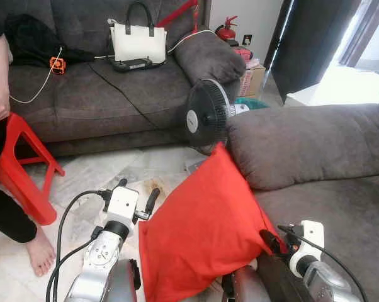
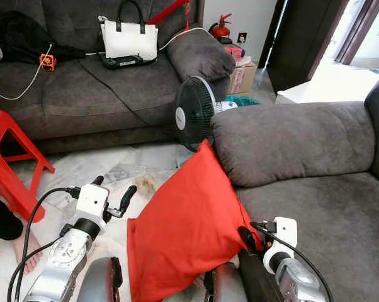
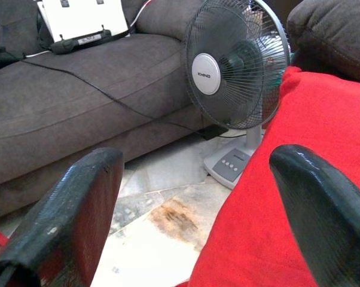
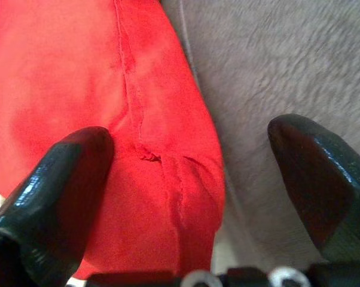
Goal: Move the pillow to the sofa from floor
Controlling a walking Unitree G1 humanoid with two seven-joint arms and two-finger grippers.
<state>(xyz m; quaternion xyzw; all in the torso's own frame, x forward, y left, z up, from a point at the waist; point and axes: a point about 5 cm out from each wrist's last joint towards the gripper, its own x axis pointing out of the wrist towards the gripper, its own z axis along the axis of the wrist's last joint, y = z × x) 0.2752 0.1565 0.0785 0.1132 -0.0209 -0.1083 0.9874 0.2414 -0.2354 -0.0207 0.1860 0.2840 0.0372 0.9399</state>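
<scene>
Pillow [image 1: 202, 233], red and plump, stands tilted between the two arms, its lower end down by the robot's body and its top corner leaning against the arm of the near sofa [image 1: 315, 207]. The right tool [image 4: 186, 173] sits wide, one finger over the red cloth and the other over the grey seat; the left tool [image 1: 136, 198] hangs wide beside the pillow's left edge, gripping nothing. The lift seems not yet begun: next, both tools likely must close in on the pillow and raise it onto the seat. Beyond stand a fan [image 1: 207, 117] and a far sofa [image 1: 107, 94].
</scene>
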